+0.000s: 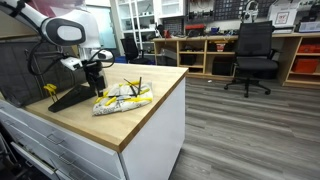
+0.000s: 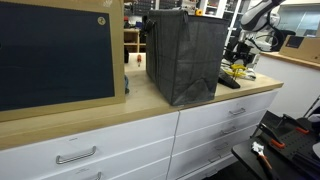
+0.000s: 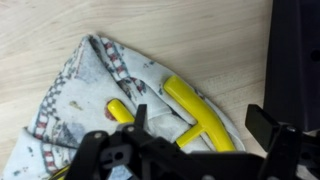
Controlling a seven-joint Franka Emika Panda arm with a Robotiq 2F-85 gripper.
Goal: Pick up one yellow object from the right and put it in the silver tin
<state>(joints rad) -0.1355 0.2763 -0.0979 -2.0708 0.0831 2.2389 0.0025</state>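
Several yellow objects lie on a patterned cloth [image 1: 122,100] on the wooden counter. In the wrist view a long yellow T-shaped piece [image 3: 192,108] and a short yellow piece [image 3: 120,110] rest on the cloth [image 3: 90,90]. My gripper [image 3: 200,125] hangs open just above the T-shaped piece, with one finger [image 3: 140,118] on each side and nothing held. In both exterior views the gripper [image 1: 95,82] [image 2: 243,56] hovers over the cloth's end nearest the arm, close to the yellow objects [image 2: 238,70]. The silver tin is out of view.
A large dark grey fabric bin [image 2: 185,55] stands on the counter [image 1: 150,115] behind the arm. A black flat object [image 1: 70,97] lies beside the cloth and shows as a dark edge [image 3: 295,60] in the wrist view. The counter edge runs near the cloth.
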